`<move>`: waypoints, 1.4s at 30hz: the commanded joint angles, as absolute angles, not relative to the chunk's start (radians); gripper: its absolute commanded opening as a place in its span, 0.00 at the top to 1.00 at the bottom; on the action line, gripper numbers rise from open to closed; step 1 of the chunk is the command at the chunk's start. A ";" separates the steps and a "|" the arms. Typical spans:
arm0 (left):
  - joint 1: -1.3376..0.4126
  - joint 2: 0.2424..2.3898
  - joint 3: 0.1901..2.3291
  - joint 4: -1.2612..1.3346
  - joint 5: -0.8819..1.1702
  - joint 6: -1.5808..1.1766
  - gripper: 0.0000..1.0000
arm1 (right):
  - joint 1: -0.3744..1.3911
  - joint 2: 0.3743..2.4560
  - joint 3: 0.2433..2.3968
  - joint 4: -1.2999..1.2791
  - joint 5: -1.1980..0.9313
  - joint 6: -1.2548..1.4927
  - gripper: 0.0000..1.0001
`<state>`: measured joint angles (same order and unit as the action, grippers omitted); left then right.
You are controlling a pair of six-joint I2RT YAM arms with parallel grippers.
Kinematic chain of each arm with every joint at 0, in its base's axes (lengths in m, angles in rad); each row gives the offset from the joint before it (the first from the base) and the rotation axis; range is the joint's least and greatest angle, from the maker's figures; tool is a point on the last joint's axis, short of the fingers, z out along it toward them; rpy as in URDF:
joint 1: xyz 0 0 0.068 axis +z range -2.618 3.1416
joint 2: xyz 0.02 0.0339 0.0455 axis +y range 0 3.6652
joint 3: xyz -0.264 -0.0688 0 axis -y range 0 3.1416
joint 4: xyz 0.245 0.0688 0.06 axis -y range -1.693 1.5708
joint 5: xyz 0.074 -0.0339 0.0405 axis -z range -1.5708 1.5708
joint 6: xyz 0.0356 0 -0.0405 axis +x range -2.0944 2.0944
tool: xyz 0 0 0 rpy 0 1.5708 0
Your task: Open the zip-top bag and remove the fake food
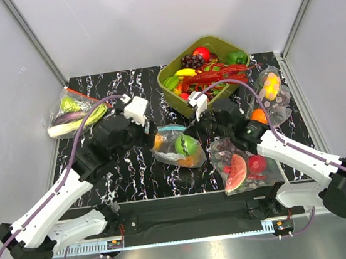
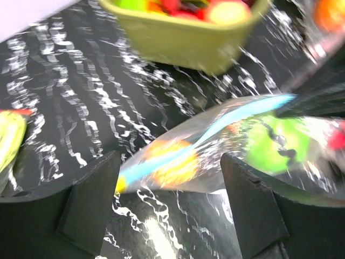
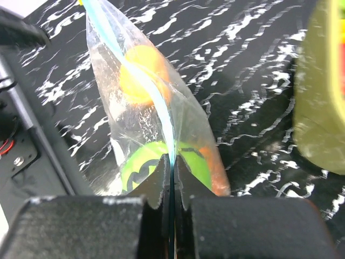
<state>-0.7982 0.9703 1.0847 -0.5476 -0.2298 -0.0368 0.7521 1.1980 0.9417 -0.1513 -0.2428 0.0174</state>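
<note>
The zip-top bag (image 1: 176, 148) hangs above mid-table between my two arms, its light-blue zip strip (image 3: 156, 102) standing edge-up. Through the clear plastic the fake food shows: a yellow-orange round fruit (image 3: 141, 75), a green ball (image 3: 135, 164) and something orange (image 1: 192, 160). My right gripper (image 3: 171, 167) is shut on the zip strip at the bag's right end (image 1: 193, 130). My left gripper (image 2: 170, 199) stands open at the bag's left end (image 1: 151, 136). Its dark fingers (image 2: 89, 205) are spread wide, and the bag (image 2: 215, 145) hangs just beyond them, untouched.
An olive-green bin (image 1: 175, 97) with a red lobster and loose fruit stands behind the bag. A bag of green vegetables (image 1: 73, 110) lies at the far left. A bag with a watermelon slice (image 1: 240, 165) lies at the front right, and another bag (image 1: 272, 92) sits further right.
</note>
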 commanded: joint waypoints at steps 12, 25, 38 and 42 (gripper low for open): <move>-0.736 0.850 0.862 -0.382 -0.424 -0.333 0.18 | 0.592 1.118 0.847 -0.020 -0.307 0.112 1.00; -0.601 0.907 0.755 -0.075 -0.072 -0.443 0.18 | 0.586 1.063 0.804 -0.011 -0.347 0.118 1.00; -0.558 1.000 0.721 0.055 0.103 -0.486 0.23 | 0.580 1.048 0.807 -0.020 -0.347 0.120 1.00; -0.558 1.019 0.729 0.051 0.109 -0.479 0.40 | 0.580 1.043 0.808 -0.029 -0.337 0.120 1.00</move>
<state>-0.5613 1.0126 0.7238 -0.0391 0.0681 -0.4782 0.5869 1.0798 0.8013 -0.0566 -0.3325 0.1108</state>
